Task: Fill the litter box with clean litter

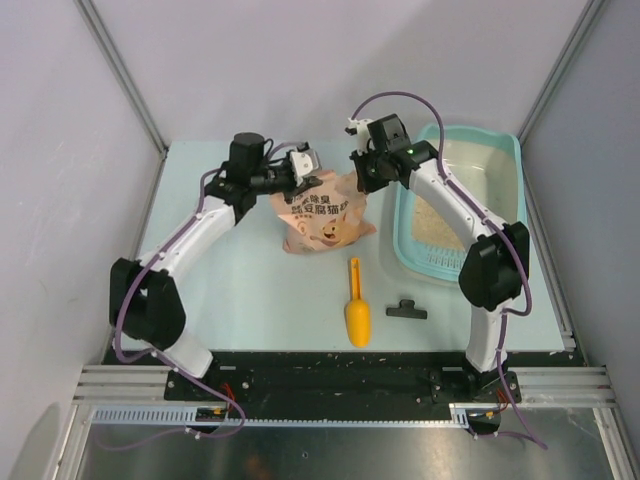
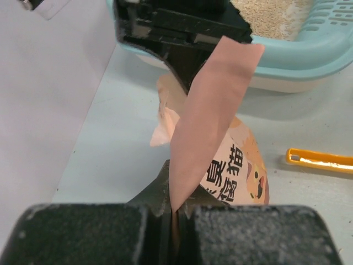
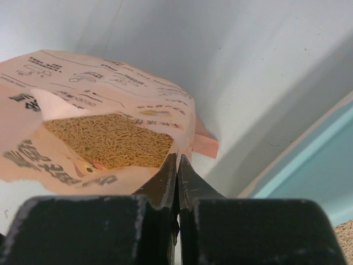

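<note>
Your left fingers (image 2: 159,190) and right fingers (image 3: 165,179) each pinch the rim of the open bag (image 1: 325,218). The next move calls for letting go of the rim and moving your left gripper down to the bag's lower front.

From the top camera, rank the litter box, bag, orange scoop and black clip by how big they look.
1. litter box, largest
2. pink-orange bag
3. orange scoop
4. black clip, smallest

All four sit on the tabletop, so nearness to the camera hardly skews this.
</note>
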`<state>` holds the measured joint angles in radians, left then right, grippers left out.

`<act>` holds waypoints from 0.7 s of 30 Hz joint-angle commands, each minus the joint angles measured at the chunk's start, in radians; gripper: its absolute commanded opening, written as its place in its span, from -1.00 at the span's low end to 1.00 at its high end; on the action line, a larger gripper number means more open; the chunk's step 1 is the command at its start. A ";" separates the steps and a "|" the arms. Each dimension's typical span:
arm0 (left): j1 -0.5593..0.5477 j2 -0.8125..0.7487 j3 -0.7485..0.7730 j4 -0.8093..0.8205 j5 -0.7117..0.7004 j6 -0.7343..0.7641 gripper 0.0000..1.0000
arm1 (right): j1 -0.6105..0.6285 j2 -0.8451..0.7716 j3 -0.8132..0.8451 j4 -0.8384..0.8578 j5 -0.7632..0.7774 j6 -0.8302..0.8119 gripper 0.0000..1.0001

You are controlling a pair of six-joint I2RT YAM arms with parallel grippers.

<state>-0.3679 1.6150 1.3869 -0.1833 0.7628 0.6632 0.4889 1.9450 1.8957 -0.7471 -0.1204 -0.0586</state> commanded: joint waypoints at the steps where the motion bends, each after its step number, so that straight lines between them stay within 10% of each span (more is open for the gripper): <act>1: -0.066 -0.150 -0.061 0.160 -0.011 0.022 -0.91 | 0.008 -0.063 0.017 0.003 -0.036 0.022 -1.00; 11: -0.126 -0.193 -0.085 0.162 -0.120 0.026 0.22 | -0.015 -0.009 0.051 0.009 -0.044 0.034 -1.00; 21: -0.170 -0.400 -0.275 0.160 -0.109 -0.115 0.42 | -0.036 0.029 0.100 0.032 -0.085 0.051 -0.77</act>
<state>-0.5041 1.3144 1.1778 -0.0418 0.6575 0.6212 0.4603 1.9659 1.9198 -0.7578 -0.1745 -0.0254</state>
